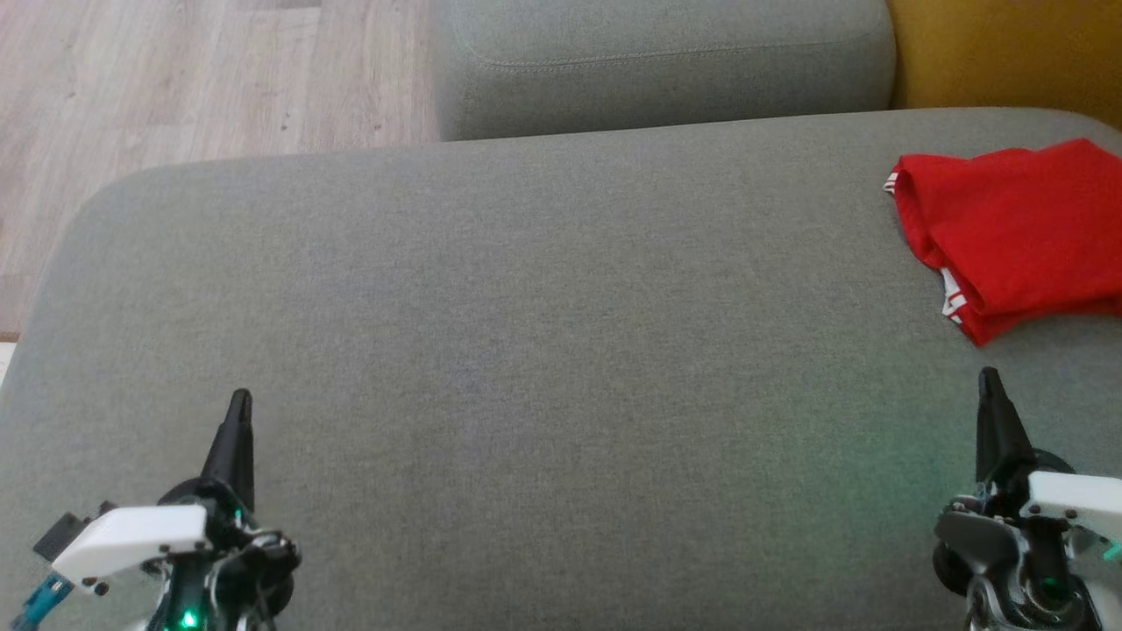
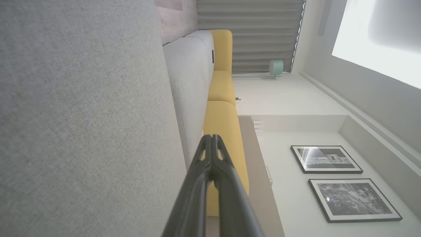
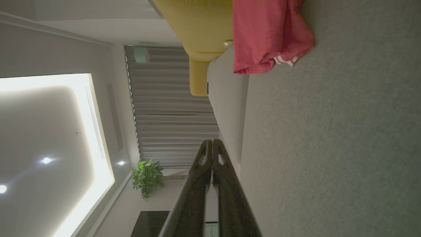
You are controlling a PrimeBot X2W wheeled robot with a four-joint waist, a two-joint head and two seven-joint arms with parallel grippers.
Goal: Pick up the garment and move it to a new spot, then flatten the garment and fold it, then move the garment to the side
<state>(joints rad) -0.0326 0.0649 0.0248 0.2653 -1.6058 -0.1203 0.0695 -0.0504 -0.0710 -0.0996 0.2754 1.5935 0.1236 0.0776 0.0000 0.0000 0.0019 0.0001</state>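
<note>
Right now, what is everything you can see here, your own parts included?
garment: one, red with white stripes, folded at the seat's far right
seat: one, grey, in front of the robot
cushion: one, grey, behind the seat
sofa: one, yellow, beside the cushion
floor: one, pale wood, far left
framed pictures: two, black-and-white, on the wall
plant: one, green, by the curtain
curtain: one, grey, far wall
left end effector: one, dark, shut, lower left
right end effector: one, dark, shut, lower right, short of the garment
</note>
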